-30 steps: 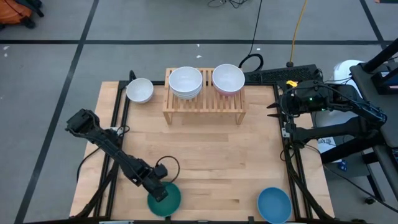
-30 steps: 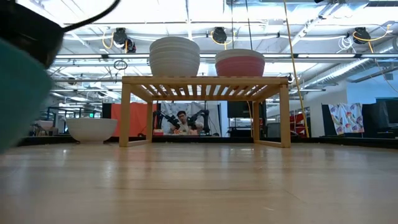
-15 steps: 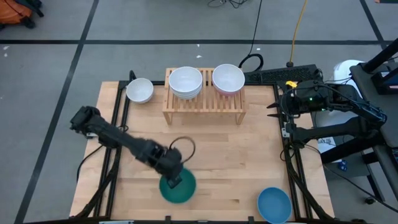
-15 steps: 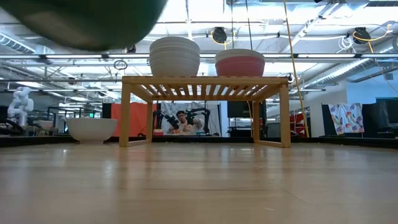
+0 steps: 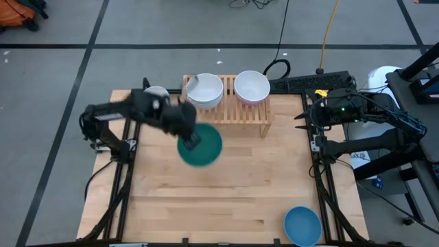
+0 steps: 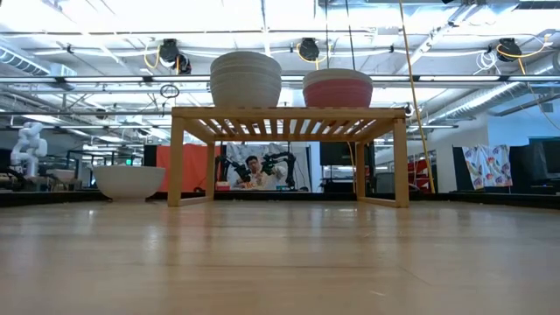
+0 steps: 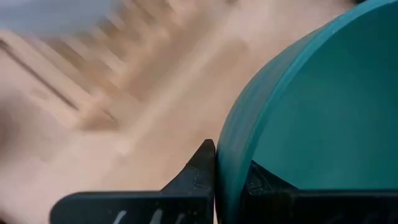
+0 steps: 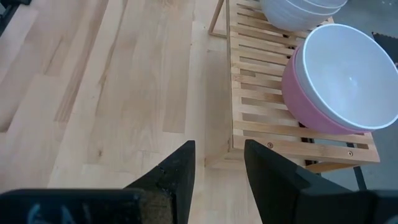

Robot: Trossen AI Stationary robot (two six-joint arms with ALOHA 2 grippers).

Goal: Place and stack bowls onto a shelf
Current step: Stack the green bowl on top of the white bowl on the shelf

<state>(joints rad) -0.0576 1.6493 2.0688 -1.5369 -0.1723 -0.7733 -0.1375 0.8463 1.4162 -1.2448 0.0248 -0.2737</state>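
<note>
Left pincer [image 5: 193, 140] clamped on the rim of the teal green bowl [image 5: 201, 145], one finger [image 7: 198, 175] outside the wall, the other inside, as seen in the left wrist view. Bowl held in the air over the wooden bench [image 5: 226, 185], just in front of the shelf [image 5: 226, 110], overlapping its front left edge when seen from above. Bowl tilted, its open side toward the overhead camera. Not seen in the low view.

On the shelf: a stack of white bowls [image 5: 205, 90] at the left end and a pink bowl [image 5: 252, 87] with a white inside beside it on the right, close together. Same pair seen from table height, the white stack [image 6: 246, 80] and the pink bowl [image 6: 338, 88] side by side on the slatted top [image 6: 289, 112]. Front of the shelf bare slats.

Single white bowl [image 5: 156, 92] on the bench left of the shelf, partly covered by the left arm from above; plain in the low view [image 6: 129, 182]. Blue bowl [image 5: 302, 225] at the front right corner of the bench, well apart from the rest.

Right pincer [image 8: 219, 162] parked at the right edge of the bench, fingers apart and empty, facing the shelf and the pink bowl [image 8: 339, 81].

A person [image 6: 256, 171] visible in the room beyond, under the shelf.
</note>
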